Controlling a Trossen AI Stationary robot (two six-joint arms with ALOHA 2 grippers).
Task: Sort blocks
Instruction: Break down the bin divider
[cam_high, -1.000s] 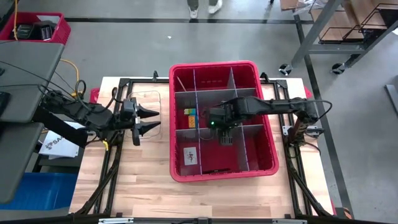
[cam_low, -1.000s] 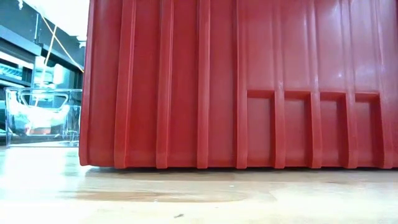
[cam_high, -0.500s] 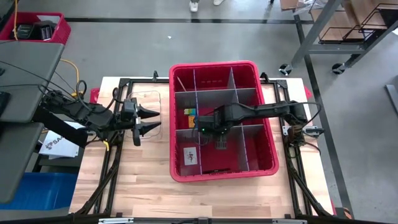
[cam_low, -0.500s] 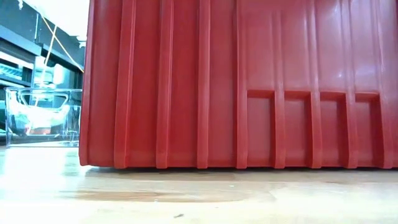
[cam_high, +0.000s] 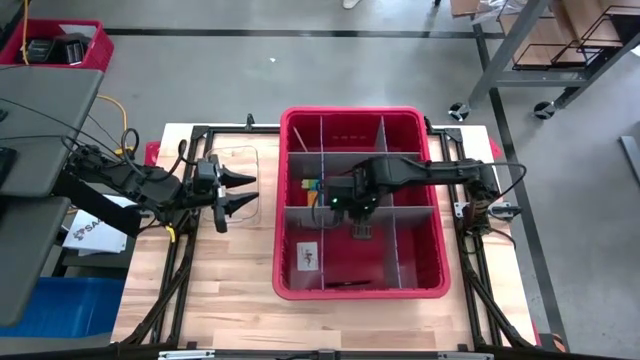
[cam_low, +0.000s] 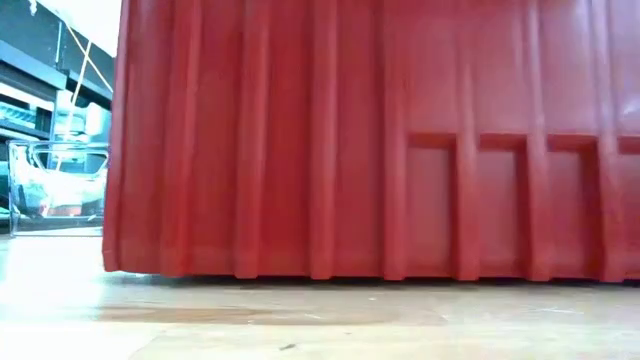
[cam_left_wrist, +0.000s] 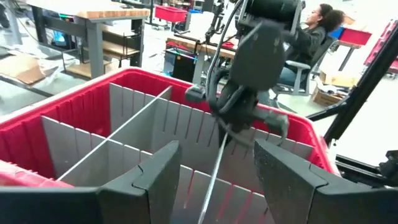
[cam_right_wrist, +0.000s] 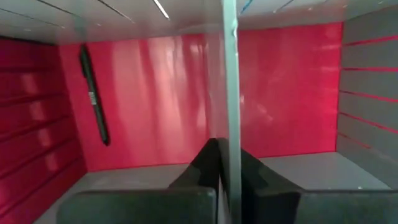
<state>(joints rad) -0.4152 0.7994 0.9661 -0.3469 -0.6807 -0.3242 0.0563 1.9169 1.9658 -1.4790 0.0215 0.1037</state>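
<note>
The right claw reaches down into the red bin near its middle, just beside the blocks. In the right wrist view its two dark fingers are pressed together on either side of a thin upright grey divider sheet, so the claw is closed on that divider and holds no block.

The blocks, a small cluster showing yellow, green and orange, lie in the middle compartment on the bin's left side, against the divider wall and close to the right claw. A black pen-like stick lies flat on the bin's red floor in the compartment ahead of the right claw.

The left claw hangs above the wooden table just left of the bin, over a clear plastic tray. Its fingers stand partly apart with nothing between them, pointing toward the bin.

From the low view, the bin's ribbed red outer wall fills almost everything.
</note>
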